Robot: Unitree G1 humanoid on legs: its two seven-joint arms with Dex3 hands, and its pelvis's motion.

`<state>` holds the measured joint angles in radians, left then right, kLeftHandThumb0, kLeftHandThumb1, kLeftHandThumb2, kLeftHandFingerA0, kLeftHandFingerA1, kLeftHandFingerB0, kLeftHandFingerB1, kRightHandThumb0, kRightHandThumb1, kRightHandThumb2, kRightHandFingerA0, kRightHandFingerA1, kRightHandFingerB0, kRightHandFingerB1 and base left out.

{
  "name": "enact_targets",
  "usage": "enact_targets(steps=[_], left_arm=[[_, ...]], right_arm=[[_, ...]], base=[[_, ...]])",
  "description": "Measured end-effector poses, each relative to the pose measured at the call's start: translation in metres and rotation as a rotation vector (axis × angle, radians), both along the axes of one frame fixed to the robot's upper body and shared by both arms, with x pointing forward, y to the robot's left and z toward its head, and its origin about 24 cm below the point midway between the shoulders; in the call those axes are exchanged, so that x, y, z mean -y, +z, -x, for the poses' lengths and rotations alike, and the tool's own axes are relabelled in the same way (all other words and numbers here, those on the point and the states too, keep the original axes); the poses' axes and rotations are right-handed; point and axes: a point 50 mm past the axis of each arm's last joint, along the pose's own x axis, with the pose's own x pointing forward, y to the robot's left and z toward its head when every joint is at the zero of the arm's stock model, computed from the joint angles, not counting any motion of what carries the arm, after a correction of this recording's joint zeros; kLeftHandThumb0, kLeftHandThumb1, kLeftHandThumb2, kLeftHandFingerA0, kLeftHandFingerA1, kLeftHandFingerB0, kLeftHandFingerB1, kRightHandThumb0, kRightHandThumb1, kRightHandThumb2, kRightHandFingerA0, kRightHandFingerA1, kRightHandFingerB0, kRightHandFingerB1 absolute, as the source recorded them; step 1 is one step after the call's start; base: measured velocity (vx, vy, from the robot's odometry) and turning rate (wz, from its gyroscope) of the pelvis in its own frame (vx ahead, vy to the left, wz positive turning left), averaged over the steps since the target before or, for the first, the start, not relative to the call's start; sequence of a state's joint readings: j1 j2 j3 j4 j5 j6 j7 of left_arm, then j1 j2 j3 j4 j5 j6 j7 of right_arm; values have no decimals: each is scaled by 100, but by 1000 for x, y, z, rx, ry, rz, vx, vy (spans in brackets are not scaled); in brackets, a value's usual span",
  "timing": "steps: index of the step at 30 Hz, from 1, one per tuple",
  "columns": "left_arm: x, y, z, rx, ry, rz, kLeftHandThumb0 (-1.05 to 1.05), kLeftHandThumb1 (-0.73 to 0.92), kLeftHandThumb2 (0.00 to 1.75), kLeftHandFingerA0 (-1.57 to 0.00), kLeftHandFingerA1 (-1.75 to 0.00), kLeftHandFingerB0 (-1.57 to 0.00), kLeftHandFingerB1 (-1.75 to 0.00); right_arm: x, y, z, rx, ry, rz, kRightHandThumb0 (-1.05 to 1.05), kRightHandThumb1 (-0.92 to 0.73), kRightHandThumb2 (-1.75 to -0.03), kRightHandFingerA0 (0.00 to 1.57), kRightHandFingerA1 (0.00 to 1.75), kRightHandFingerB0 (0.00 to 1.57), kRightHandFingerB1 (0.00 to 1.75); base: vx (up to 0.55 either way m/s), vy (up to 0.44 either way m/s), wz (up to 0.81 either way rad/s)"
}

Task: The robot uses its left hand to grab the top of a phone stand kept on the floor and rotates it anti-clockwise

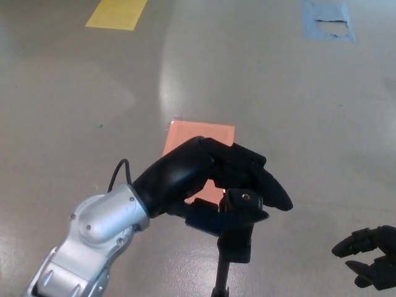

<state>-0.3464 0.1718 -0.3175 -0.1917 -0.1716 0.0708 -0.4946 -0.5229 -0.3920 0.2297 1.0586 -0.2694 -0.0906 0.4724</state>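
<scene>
Two hands of mine show in the head view, and only one is busy. My left hand [210, 176] is clenched around the top of the phone stand [238, 223]: the two thick fingers [263, 182] curl over the far side of its head and the thumb presses in from the near side, just beneath. My silver forearm [93, 238] runs down to the lower left corner, a thin black cable [117, 173] looping off it near the wrist.

The phone stand sits near the lower middle of the picture — a black block with a small round screw point on its upper face, and a slim black pole dropping straight out of the bottom edge. I can read no brand or writing on it.

My right hand [371, 257] hangs at the lower right, well apart from the stand, fingers spread and grasping nothing.

Behind my knuckles an orange patch [207, 139] lies flat on the grey floor [278, 105], partly hidden by my hand. Farther off are a yellow patch [117, 13] at the top left and a torn blue patch [328, 20] at the top right — none bears lettering.
</scene>
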Motion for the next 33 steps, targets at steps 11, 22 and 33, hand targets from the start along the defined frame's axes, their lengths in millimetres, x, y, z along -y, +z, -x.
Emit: enact_targets(steps=[11,22,33], left_arm=[[-1,-1,-6,-144,-15,68,-25,71,62,-108,-64,-97,-53],[-1,-1,-10,-265,-32,126,-26,68,61,-111,-75,-97,-55],[1,-5,-12,-406,-55,206,-23,70,61,-109,-88,-96,-59]], right_arm=[[-1,3,-3,9,3,0,-56,-66,-91,54,56,35,48],[-3,11,-11,36,12,2,-50,-80,-64,53,40,39,35],[-4,13,-13,42,14,3,-52,-78,-63,45,39,37,35]], base=[[0,0,0],[0,0,0],[0,0,0]])
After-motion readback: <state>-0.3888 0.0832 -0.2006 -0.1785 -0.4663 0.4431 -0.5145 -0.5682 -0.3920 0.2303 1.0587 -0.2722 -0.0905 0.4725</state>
